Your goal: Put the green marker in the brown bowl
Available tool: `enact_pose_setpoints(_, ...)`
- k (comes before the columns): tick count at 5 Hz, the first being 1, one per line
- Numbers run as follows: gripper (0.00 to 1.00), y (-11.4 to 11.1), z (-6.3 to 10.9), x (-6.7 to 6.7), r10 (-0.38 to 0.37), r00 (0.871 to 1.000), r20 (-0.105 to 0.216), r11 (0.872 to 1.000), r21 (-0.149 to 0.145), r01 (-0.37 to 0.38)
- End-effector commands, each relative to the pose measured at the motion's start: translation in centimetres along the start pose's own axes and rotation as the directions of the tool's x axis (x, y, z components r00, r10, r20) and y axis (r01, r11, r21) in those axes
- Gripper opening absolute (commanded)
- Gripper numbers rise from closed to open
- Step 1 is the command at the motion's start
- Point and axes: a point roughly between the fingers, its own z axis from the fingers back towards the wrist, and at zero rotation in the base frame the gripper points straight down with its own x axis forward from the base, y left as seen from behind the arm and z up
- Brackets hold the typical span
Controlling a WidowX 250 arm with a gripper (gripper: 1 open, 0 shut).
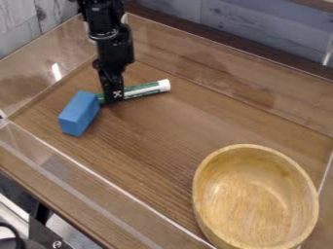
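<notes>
The green marker (150,88) lies flat on the wooden table, white barrel with a green tip pointing left. My gripper (115,95) points straight down over its left end, fingers shut on that end, which they hide. The brown bowl (208,199) sits far off at the front right, with nothing in it.
A blue rectangular block (78,113) lies just left of and in front of the gripper. Clear plastic walls (33,146) ring the table on the left and front sides. A grey plank wall (247,24) runs along the back.
</notes>
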Motion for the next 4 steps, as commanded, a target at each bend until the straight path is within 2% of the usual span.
enact_pose_setpoints(1,0.0,0.7,2.0,0.1,0.036,0.999,0.03,0.999,0.034,-0.037)
enact_pose_setpoints(4,0.0,0.6,3.8,0.0,0.12,0.992,0.043,0.993,0.002,-0.121)
